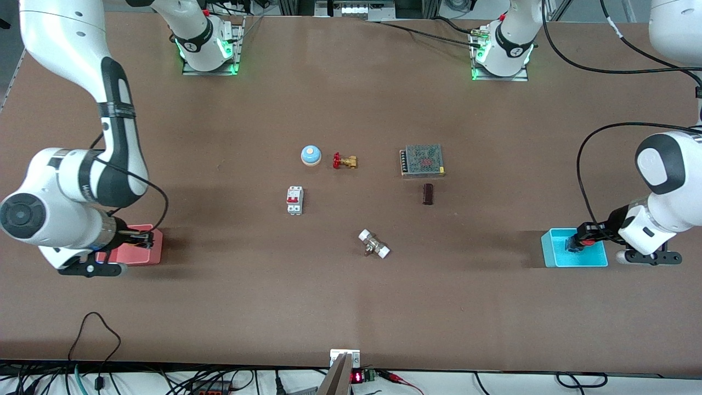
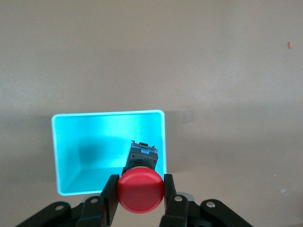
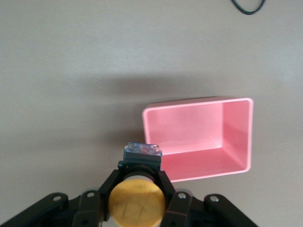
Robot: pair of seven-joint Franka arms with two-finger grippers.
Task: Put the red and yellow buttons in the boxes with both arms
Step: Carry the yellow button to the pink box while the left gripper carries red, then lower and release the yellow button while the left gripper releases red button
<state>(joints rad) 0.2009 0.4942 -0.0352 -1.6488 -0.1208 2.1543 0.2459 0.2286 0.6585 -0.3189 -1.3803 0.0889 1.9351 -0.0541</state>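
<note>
Brown tabletop (image 1: 351,296), arm bases along its upper edge, clutter in the middle: blue bell (image 1: 311,155), brass valve (image 1: 345,161), breaker (image 1: 295,200), power supply (image 1: 422,161).

At the left arm's end: left claw (image 2: 140,195) clenched on the red button (image 2: 140,191), hanging over the cyan box (image 2: 64,156), base pointing down inside the rim. At the right arm's end: right claw (image 3: 137,198) clenched on the yellow button (image 3: 137,203), over the pink box (image 3: 236,137) but, judging from the right wrist view, at or just outside one wall rather than above the floor.

Step in hand, by judgement: the drop. Best done by nudging the yellow button further over the pink floor first, lowering both until close to the bottom, then releasing gently to avoid a bounce or a tip over the wall. Red button apparently ready to lower straight down.
</note>
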